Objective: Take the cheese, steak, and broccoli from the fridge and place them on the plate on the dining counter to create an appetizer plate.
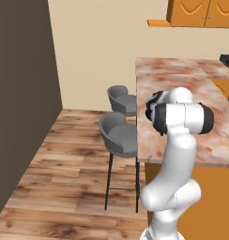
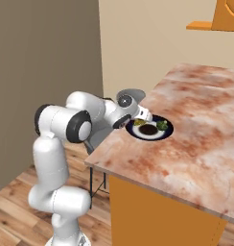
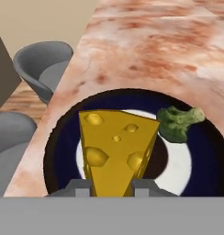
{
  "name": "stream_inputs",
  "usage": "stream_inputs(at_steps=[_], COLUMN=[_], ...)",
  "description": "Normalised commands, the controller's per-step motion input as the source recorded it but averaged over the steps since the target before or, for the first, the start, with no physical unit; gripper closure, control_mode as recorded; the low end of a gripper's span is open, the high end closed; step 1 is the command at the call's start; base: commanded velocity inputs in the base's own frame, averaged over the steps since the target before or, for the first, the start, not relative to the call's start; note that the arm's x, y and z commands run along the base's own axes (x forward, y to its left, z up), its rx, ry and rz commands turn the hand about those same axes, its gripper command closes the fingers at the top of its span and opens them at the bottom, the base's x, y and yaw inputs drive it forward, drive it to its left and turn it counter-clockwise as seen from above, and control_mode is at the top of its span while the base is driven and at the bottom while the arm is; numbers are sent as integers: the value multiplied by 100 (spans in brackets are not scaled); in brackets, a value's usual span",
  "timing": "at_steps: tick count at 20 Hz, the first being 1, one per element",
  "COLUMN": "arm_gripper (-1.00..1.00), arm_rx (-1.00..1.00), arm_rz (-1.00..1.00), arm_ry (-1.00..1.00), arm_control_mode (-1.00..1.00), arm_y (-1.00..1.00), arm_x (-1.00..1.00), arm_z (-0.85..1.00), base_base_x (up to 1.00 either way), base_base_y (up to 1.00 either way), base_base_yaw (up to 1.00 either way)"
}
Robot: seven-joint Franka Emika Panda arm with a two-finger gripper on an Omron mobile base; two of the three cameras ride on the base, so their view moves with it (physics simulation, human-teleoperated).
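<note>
The yellow cheese (image 3: 114, 144) wedge fills the middle of the hand view, its narrow end between my fingertips (image 3: 79, 187), just over the plate (image 3: 58, 137) with the navy rim. My gripper (image 3: 111, 186) is shut on the cheese. A green broccoli (image 3: 179, 121) floret lies on the plate's right side. Beside the cheese is a dark patch; whether it is the steak or the plate's centre I cannot tell. In the right base view my gripper (image 2: 142, 116) reaches over the plate (image 2: 163, 136) near the dining counter (image 2: 200, 120) edge, with the cheese (image 2: 138, 122) and broccoli (image 2: 162, 125) there.
Two grey bar stools (image 1: 120, 136) stand on the wooden floor along the counter's left side. A tall dark panel (image 1: 18, 93) rises at the far left. Orange wall cabinets (image 1: 201, 11) hang at the back. The pink marbled slab stretches far beyond the plate.
</note>
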Motion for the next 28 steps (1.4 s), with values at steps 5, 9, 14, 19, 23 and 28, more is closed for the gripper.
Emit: stream_inputs(at_steps=[5, 9, 14, 19, 23, 28], arm_gripper=[100, -100, -100, -100, -100, -100], arm_rx=[0, 0, 0, 0, 0, 0], arm_rz=[0, 0, 0, 0, 0, 0], arm_ry=[5, 2, 0, 0, -6, -7], arm_control_mode=[-100, -100, -100, -100, -100, -100], arm_y=[-8, -8, -5, 0, 0, 12], arm_x=[28, 32, 30, 2, -29, -61], arm_z=[-29, -20, -13, 7, 82, 100], base_base_x=[0, 0, 0, 0, 0, 0], base_base_y=[0, 0, 0, 0, 0, 0], base_base_yaw=[0, 0, 0, 0, 0, 0])
